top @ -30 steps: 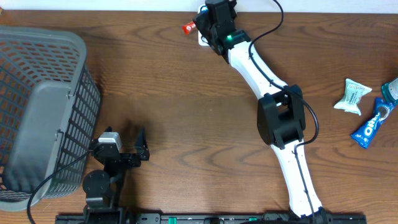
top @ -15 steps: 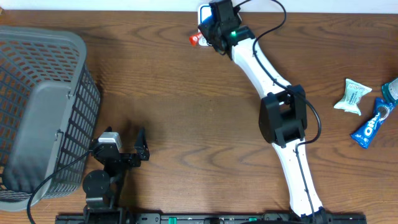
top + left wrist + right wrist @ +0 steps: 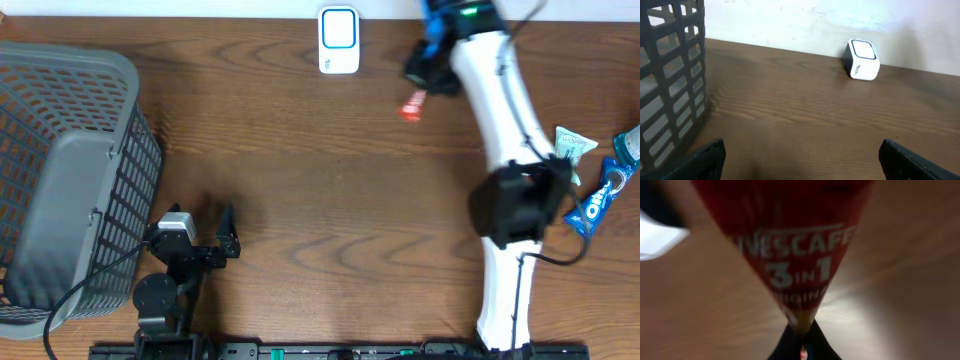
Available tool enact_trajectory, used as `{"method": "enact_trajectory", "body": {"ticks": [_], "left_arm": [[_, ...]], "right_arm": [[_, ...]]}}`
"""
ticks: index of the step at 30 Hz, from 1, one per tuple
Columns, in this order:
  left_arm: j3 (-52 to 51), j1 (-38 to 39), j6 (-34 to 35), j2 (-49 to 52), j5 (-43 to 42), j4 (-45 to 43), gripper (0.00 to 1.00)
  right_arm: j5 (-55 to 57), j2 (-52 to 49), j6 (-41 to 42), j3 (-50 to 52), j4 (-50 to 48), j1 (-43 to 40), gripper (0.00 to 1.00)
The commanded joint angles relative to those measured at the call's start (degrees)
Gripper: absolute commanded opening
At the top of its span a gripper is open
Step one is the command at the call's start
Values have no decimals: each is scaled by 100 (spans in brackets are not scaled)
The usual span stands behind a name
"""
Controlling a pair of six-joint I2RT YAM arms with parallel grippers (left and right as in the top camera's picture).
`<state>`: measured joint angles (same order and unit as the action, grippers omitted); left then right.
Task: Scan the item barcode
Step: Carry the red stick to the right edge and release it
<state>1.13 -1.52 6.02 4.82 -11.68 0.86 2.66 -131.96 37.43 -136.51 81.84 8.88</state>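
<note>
At the near counter (image 3: 300, 180) edge, the left gripper (image 3: 228, 232) sits beside the grey basket (image 3: 60, 180), fingers spread wide, holding nothing. Farther back, the right gripper (image 3: 422, 78) pinches a red Nescafé 3-in-1 sachet (image 3: 412, 105), well right of the white barcode scanner (image 3: 339, 40) at the far edge.

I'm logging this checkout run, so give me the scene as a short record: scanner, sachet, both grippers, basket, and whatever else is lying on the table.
scanner: white and blue, at the table's far edge, nothing over it
sachet: red coffee sachet, off to the scanner's right
right gripper: shut on the sachet
left gripper: open, empty, beside the basket
basket: grey, on the left
white packet: right edge of the table
blue packet: just nearer than the white packet
</note>
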Motion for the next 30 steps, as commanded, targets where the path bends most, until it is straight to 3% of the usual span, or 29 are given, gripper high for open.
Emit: {"method": "enact_trajectory", "body": {"ticks": [1, 6, 13, 19, 22, 30], "left_arm": [[-90, -35, 26, 2, -72, 195, 98], [-90, -35, 26, 2, -72, 195, 98], [-90, -35, 26, 2, -72, 195, 98], [-90, -35, 26, 2, -72, 195, 98], [-90, -35, 26, 2, -72, 195, 98], [-90, -35, 28, 2, -72, 195, 98]], "right_arm": [[494, 37, -2015, 96, 201, -461, 1], [710, 37, -2944, 761, -66, -1102, 1], [927, 37, -3008, 2006, -1034, -2013, 1], [922, 37, -3091, 2225, -1250, -2507, 1], [804, 39, -3097, 2218, -1250, -2618, 99], [378, 726, -3237, 2208, -1226, -2531, 99]]}}
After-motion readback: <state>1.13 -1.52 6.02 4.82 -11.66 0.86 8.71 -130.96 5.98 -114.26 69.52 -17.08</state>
